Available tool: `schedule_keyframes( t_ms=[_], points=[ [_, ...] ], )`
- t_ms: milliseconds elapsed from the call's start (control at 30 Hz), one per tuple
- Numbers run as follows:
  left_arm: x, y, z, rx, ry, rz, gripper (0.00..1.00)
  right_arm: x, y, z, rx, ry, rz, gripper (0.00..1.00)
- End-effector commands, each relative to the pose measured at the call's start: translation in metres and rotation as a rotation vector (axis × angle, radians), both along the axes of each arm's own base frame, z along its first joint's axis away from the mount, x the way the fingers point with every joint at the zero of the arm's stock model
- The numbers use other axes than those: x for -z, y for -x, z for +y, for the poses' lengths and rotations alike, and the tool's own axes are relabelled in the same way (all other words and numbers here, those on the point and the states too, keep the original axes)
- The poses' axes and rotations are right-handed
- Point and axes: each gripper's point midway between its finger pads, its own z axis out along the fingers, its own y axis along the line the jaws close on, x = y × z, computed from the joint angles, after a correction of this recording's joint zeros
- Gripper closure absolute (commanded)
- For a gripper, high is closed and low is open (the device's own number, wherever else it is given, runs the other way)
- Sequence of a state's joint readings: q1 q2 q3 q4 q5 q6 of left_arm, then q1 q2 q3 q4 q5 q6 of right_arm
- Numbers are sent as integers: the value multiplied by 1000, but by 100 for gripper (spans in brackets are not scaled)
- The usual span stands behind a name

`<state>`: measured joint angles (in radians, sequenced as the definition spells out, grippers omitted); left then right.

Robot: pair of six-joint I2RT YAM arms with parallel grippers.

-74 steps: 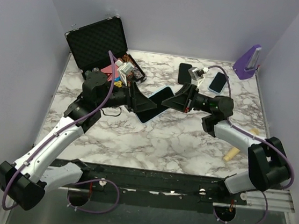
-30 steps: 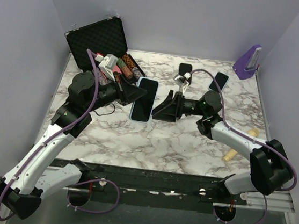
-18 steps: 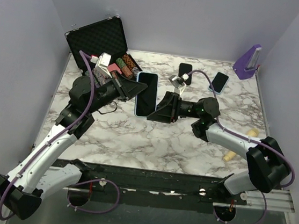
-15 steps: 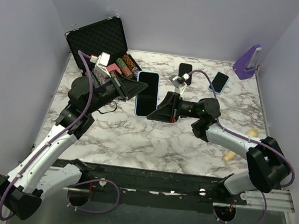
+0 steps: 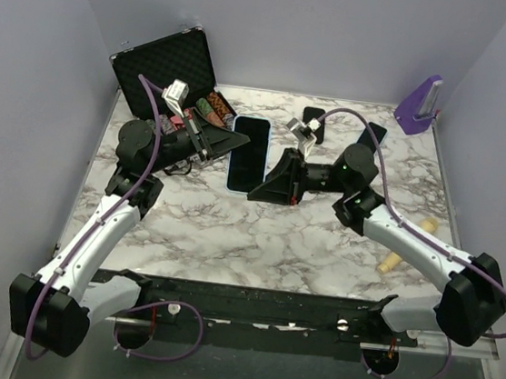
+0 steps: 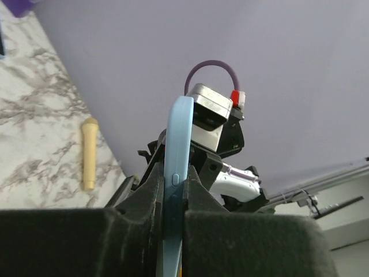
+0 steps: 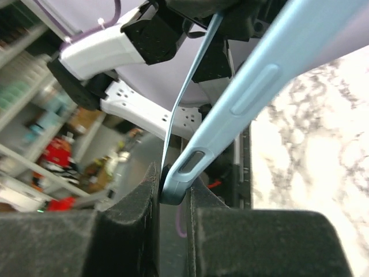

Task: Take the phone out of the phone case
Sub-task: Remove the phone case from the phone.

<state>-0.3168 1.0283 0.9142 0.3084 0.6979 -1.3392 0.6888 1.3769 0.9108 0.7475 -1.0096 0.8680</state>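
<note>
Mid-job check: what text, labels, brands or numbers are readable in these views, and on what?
None can be read.
phone: dark screen, nothing shown on it.
phone case: plain blue edge, no brand visible.
packets in the black box: printed patterns, too small to read.
shelf items behind, in the right wrist view: blurred.

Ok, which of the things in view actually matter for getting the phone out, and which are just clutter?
In play: phone, blue case around it, left gripper, right gripper, both clamped on the case.

Lying about: open black box, two loose phones, purple stand, beige peg.
</note>
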Motion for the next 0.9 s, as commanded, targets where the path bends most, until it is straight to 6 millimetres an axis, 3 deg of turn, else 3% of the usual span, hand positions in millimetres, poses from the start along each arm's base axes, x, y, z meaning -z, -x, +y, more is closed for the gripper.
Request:
schedule_keyframes(
  t_ms=[0, 167, 267, 433, 633, 800, 867],
  points=[
    [-18, 25, -7, 220, 176, 196, 100, -10, 7, 0, -2, 63, -491, 99],
    [-29, 35, -8, 300, 221, 195, 100, -12, 9, -6, 12, 89, -576, 99],
    [-27, 37, -8, 322, 234, 207, 100, -15, 17, -6, -21, 82, -582, 99],
    [-26, 43, -11, 360, 240, 226, 100, -23, 11, -2, 7, 67, -644, 99],
    [-34, 56, -17, 428, 278, 222, 100, -27, -18, 5, 123, 113, -710, 99],
    [-31, 53, -17, 389, 280, 204, 100, -33, -27, 10, 195, 75, -625, 99],
    [-37, 57, -17, 409, 304, 178, 100, -25, -45, 8, 327, 99, -520, 99]
  ],
)
